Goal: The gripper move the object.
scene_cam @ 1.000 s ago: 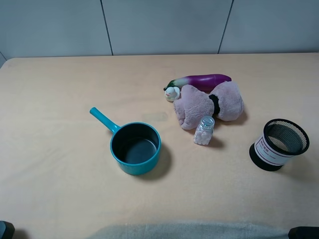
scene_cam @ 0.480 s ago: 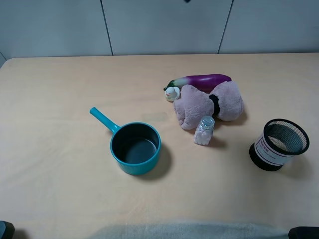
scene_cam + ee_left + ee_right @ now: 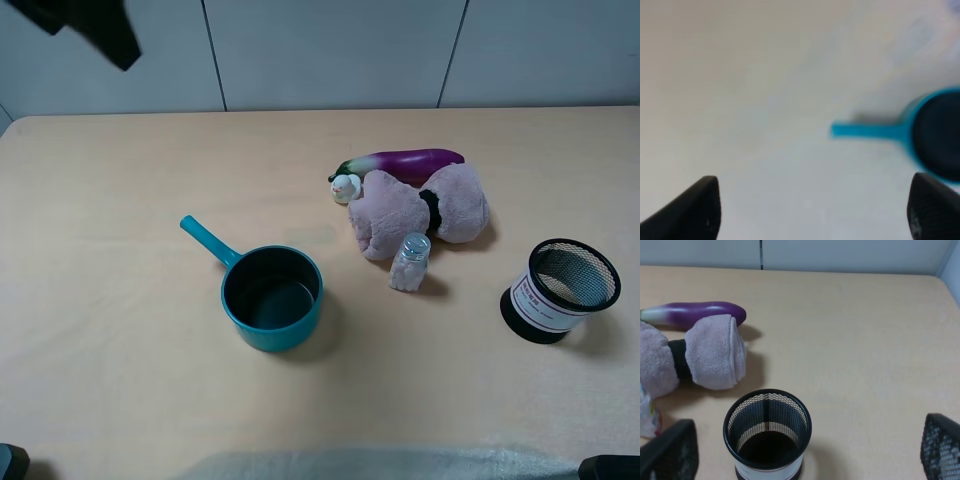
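Observation:
The object, a fluffy dusty-pink towel bundle with a black band round its middle, lies on the table right of centre, against a purple eggplant. It also shows in the right wrist view. My left gripper is open and empty, high above the table near the teal pan; that view is blurred. A black part of the left arm shows at the top left of the exterior view. My right gripper is open and empty, above the black mesh cup, apart from the towel.
A teal pan with its handle pointing back-left stands at the centre. A small clear shaker stands just in front of the towel, a small white figure by its left end. The mesh cup stands to the right.
A black part of the left arm has come into the top left of the exterior view. The towel, pan and other things have not moved.

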You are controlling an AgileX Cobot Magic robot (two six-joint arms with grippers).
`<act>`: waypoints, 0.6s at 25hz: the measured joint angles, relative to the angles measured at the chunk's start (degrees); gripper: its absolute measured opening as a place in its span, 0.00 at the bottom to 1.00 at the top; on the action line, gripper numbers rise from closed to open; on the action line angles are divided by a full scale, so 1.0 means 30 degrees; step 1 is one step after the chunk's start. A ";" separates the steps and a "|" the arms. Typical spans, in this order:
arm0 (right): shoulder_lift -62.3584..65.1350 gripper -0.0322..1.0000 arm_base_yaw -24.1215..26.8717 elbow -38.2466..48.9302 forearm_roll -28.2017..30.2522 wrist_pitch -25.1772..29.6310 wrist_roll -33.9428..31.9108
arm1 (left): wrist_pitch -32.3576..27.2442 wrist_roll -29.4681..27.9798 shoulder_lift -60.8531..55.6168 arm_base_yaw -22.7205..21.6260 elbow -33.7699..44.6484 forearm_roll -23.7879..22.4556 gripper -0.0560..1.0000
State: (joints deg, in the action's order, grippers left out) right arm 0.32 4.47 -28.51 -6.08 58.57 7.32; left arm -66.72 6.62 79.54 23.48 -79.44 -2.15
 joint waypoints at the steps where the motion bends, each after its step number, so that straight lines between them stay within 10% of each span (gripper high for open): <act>1: 0.0000 0.68 0.0000 0.0000 0.0000 0.0000 0.0000 | 0.0000 0.0018 -0.0812 -0.0953 0.0805 0.0000 0.77; 9: 0.0000 0.68 0.0000 0.0000 0.0000 0.0000 0.0000 | 0.0000 0.0737 -0.6165 -0.6070 0.5968 0.1278 0.77; 15: 0.0000 0.68 0.0000 0.0000 0.0000 -0.0023 0.0000 | 0.0063 0.1012 -1.0804 -0.7075 0.9215 0.1522 0.77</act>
State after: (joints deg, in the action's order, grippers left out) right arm 0.32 4.47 -28.51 -6.08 58.50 7.32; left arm -66.53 9.65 47.13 2.25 -51.80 2.41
